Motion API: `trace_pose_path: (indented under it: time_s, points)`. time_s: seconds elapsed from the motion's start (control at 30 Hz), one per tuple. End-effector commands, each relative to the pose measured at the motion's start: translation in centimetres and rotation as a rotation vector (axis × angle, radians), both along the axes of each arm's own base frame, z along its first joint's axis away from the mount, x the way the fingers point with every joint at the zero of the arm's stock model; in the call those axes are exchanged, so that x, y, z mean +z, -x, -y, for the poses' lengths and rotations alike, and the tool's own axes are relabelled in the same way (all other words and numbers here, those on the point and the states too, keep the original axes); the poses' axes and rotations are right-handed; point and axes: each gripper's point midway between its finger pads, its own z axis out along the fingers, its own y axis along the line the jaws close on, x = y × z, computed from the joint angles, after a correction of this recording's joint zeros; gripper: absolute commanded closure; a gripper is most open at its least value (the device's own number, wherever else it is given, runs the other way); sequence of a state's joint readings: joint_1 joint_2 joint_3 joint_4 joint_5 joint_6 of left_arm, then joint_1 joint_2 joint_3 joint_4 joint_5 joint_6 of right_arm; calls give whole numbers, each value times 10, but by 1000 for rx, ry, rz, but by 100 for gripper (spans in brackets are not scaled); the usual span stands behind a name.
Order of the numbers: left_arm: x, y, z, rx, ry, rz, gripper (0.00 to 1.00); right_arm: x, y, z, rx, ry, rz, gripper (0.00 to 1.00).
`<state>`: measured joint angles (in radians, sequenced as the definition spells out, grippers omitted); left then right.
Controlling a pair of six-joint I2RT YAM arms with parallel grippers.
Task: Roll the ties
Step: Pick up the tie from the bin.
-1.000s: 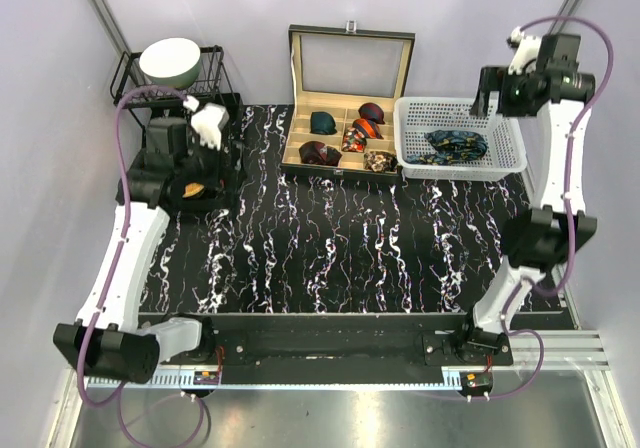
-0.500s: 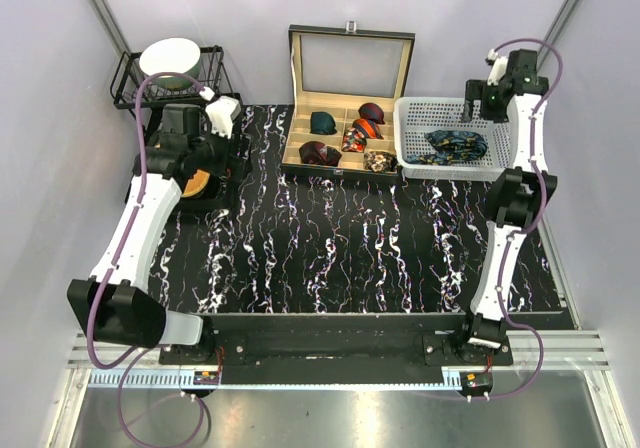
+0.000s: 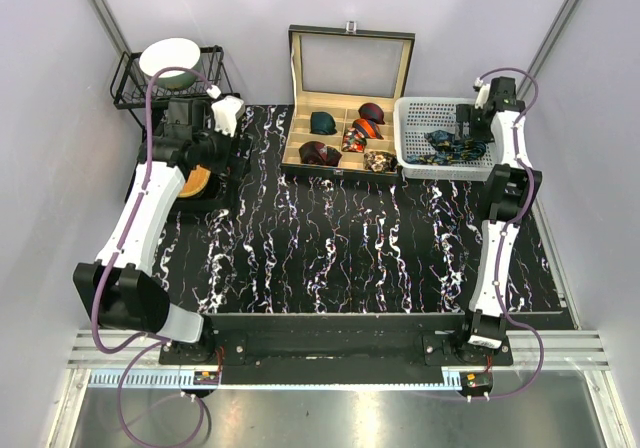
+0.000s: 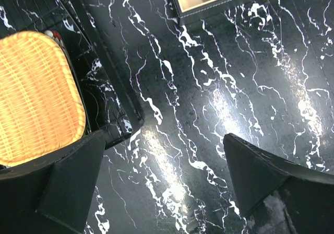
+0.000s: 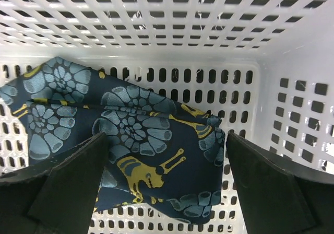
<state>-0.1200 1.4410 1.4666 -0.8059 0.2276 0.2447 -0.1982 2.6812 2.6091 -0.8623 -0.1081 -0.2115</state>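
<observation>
Marbled table (image 3: 330,253) | right claw (image 5: 166,158) agape over navy tie (image 5: 136,130) | contact unclear

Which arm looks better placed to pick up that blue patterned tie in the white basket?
The right. Its open right gripper hangs directly over the navy tie inside the white basket. The left gripper, also open, is far across the table, beside a wicker tray.
</observation>
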Motion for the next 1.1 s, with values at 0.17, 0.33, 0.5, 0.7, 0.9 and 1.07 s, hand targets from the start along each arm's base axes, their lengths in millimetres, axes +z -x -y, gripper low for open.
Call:
trace_pose_path:
  time_s: [0.17, 0.33, 0.5, 0.7, 0.9, 1.07]
  points:
    - [3, -5, -7, 34, -21, -1, 1, 18, -1, -7, -3, -69, 27, 42]
    - [7, -3, -9, 28, -34, 10, 1, 81, -9, -15, 8, -100, 148, 100]
    - [17, 8, 0, -28, 0, 44, 1, 200, 2, -41, 85, -177, 353, 100]
    - [30, 21, 14, -83, 71, 105, 1, 322, 70, -95, 230, -346, 496, 100]
    - [34, 33, 23, -100, 141, 134, 1, 380, 156, -155, 357, -509, 487, 100]
    - [36, 41, 27, -109, 183, 183, 1, 374, 229, -223, 492, -590, 390, 100]
